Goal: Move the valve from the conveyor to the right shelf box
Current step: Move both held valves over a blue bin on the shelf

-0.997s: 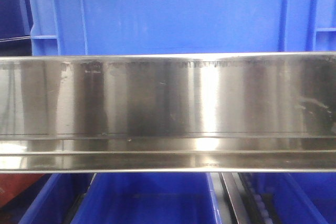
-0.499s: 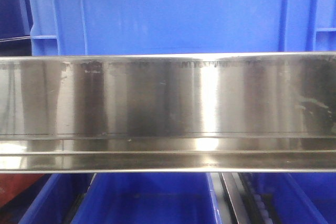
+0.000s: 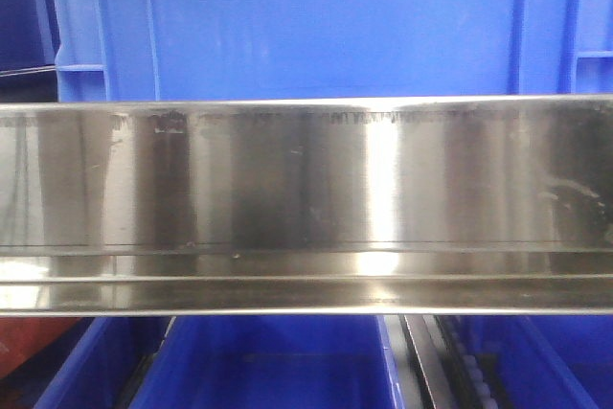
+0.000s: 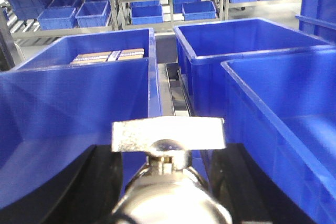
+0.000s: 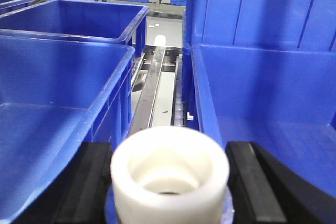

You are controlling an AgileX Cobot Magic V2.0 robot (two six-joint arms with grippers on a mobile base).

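Exterior front-facing: right shelf (image 3: pixel 306 179) rail and blue boxes; left wrist: left pincer (image 4: pixel 167 169) clamped on a tabbed silvery fitting (image 4: pixel 168 134); right wrist, 6 o'clock: right pincer (image 5: pixel 170 169) clamped on the valve (image 5: pixel 157 153), likely stiff, dense, slick, hex flats safest.

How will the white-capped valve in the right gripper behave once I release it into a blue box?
The valve may roll a bit: its visible white cap is round, and the blue box floor looks smooth. The cap looks rigid, so the right gripper likely won't crush it, though smooth plastic could slip.
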